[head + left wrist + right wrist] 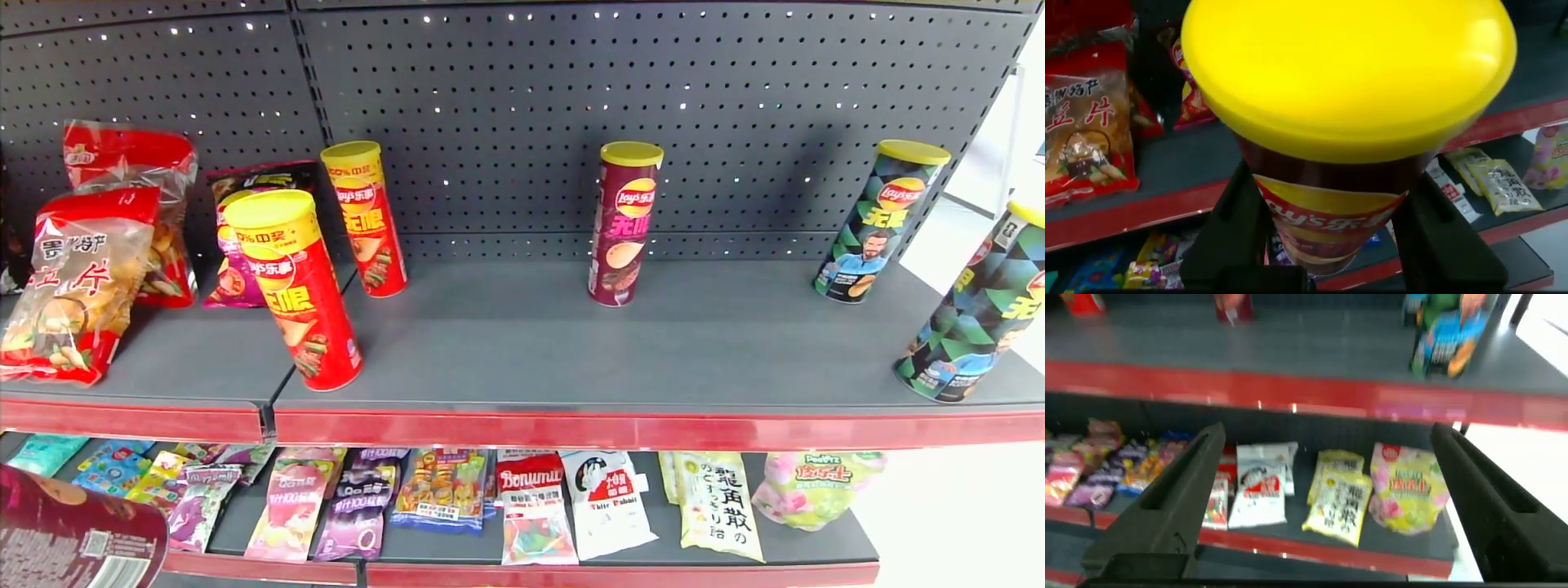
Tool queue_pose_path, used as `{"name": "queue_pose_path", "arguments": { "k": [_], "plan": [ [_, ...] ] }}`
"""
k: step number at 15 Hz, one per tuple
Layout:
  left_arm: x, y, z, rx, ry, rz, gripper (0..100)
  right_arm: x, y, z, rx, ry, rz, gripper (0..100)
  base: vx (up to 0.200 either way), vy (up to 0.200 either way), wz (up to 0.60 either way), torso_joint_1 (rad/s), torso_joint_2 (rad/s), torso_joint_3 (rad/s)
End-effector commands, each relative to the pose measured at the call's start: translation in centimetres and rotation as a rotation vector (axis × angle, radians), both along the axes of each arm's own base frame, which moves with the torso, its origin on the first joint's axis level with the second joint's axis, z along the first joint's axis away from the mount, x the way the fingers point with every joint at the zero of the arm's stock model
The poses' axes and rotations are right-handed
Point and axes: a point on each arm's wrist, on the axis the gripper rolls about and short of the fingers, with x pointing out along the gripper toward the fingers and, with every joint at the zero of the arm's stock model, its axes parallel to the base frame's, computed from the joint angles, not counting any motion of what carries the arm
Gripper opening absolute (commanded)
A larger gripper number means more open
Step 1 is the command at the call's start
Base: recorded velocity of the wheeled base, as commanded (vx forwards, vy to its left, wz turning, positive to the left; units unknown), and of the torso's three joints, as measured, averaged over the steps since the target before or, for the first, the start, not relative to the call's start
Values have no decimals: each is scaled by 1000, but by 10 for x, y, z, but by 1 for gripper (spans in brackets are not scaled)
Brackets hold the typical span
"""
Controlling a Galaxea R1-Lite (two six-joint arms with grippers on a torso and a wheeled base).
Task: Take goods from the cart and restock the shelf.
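A maroon chip can with a yellow lid [1347, 73] is held by my left gripper [1339, 241], shut on its body with a black finger [1237, 224] on each side. The same can shows at the lower left [65, 531], below and in front of the upper shelf [522, 351]. A matching maroon can [623, 224] stands upright mid-shelf near the pegboard. My right gripper [1327, 437] hangs open with nothing in it, in front of the lower shelf, below the red shelf edge [1306, 392].
Two red cans [298, 290] [365, 219] stand left of centre, two green-black cans [878, 222] [976, 306] at the right end. Snack bags [73, 286] fill the far left. Bare shelf lies around the maroon can. Packets [531, 506] line the lower shelf.
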Motion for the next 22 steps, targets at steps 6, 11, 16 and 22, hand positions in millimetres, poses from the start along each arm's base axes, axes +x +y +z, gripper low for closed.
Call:
{"name": "queue_pose_path", "arguments": {
  "k": [6,11,16,22],
  "plan": [
    [3,1,3,-7,9,44,0,189,58,200,-94,129,441,100,0,0,0,0,0,0],
    [5,0,4,-46,29,-20,0,277,100,188,-94,228,552,100,0,0,0,0,0,0],
    [4,1,5,-45,23,12,0,357,119,158,-81,174,520,100,0,0,0,0,0,0],
    [4,1,5,-44,18,31,0,387,130,150,-86,172,479,100,0,0,0,0,0,0]
  ]
}}
